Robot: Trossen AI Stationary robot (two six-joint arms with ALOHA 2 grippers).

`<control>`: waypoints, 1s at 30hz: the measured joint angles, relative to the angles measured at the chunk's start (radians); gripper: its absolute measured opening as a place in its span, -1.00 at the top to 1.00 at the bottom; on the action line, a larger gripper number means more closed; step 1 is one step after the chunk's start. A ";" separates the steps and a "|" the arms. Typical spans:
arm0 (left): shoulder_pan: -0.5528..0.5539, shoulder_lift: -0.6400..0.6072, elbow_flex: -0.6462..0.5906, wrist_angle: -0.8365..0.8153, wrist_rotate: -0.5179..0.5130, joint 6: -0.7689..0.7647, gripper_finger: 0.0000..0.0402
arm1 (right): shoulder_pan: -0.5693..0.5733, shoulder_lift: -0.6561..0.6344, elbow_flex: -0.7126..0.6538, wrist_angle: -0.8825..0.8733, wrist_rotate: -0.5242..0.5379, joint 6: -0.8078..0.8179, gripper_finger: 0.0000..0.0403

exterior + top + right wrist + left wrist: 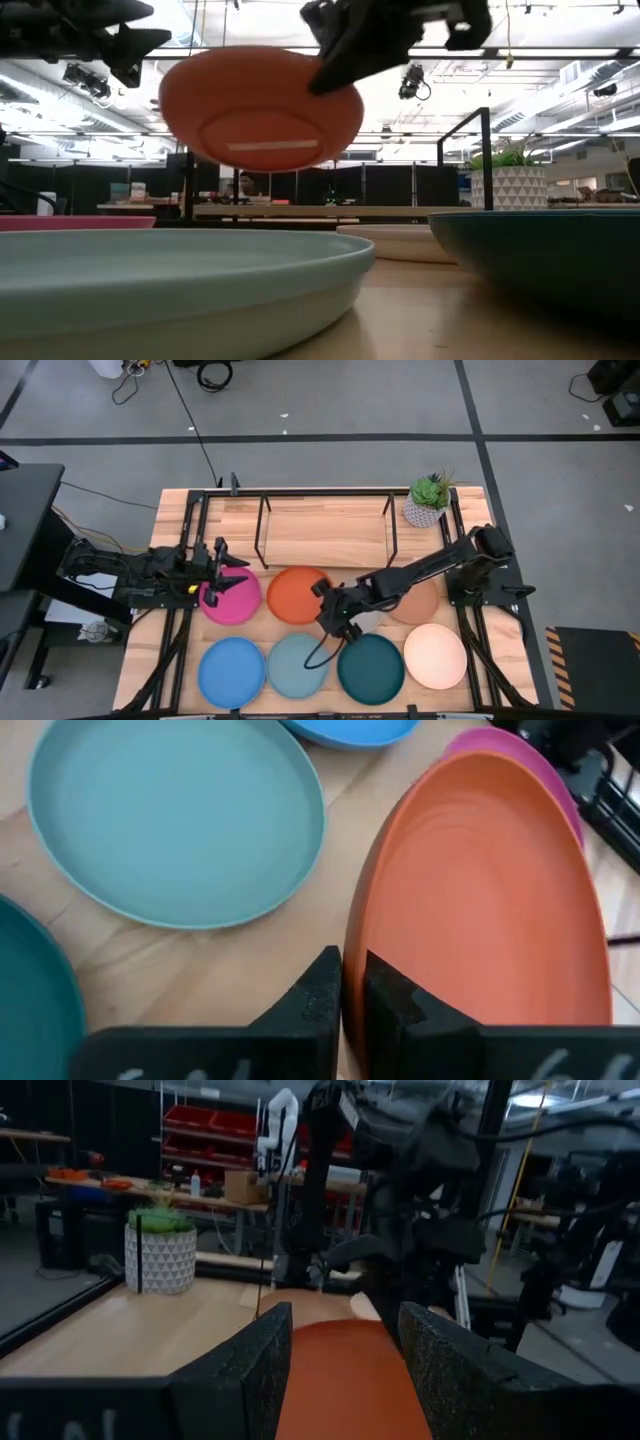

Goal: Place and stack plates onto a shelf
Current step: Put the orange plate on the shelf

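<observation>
The orange plate hangs in the air in front of the shelf, a black rod rack on a light wood board. My right gripper is shut on it. My left gripper is open and hovers over the magenta plate, its fingers pointing at the orange plate. The blue, pale aqua, dark teal and cream-peach plates lie flat in the near row. The terracotta plate lies partly under the right arm. A light grey plate shows in part under the right arm. My right gripper pinches the orange plate's rim on its right, near side, one finger on the upper face and one under it. The fingers come from the table's right, slanting down. The plate is lifted clear and tilted, its underside toward the low camera.
A potted plant in a patterned white pot stands at the far right corner beside the shelf. Black rails run along both table sides. The shelf's board top is bare. A person sits far back in the room.
</observation>
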 joint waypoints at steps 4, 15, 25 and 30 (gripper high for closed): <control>0.000 0.000 0.000 0.056 0.000 0.046 0.04 | -0.028 -0.004 0.000 -0.034 0.060 0.038 0.85; 0.001 0.000 0.000 0.065 -0.015 0.082 0.04 | -0.200 0.021 -0.085 0.122 0.122 0.015 0.86; 0.001 0.035 -0.002 0.041 -0.078 0.125 0.04 | -0.300 0.140 -0.029 0.201 0.087 -0.172 0.86; 0.001 0.046 -0.001 0.064 -0.080 0.124 0.04 | -0.348 0.147 -0.020 0.195 0.037 -0.179 0.86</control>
